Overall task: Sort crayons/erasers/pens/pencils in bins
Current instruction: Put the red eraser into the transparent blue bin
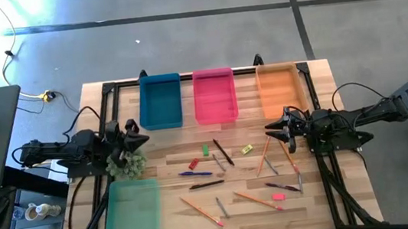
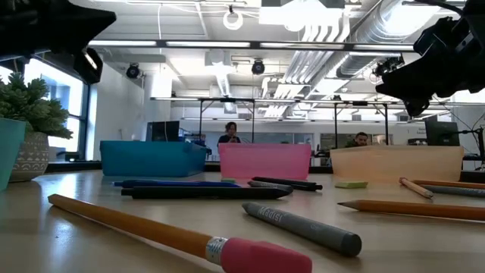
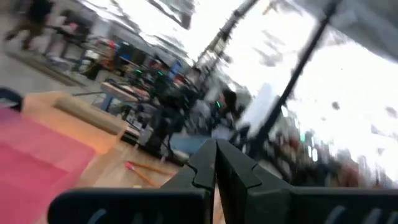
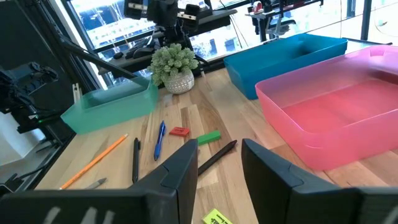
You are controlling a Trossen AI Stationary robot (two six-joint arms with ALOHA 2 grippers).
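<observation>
Pencils [image 1: 200,211], pens [image 1: 223,152], crayons [image 1: 222,206] and erasers [image 1: 278,196] all lie loose mid-table; the bins [image 1: 214,95] look empty. The right gripper [image 1: 282,131], fingers apart and holding nothing, hovers just beside the right-hand pencils. It should drop squarely over one stick, clear of its neighbours. The left gripper [image 1: 136,138], closed and empty, is moving by the plant [image 1: 127,165]. The table's near half holds the green bin and many of the loose pieces.

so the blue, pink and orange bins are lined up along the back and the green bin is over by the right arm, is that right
Not quite. The green bin sits by the left arm, in the front corner below the potted plant, as the high view shows. The blue bin, pink bin and orange bin do line the back.
</observation>
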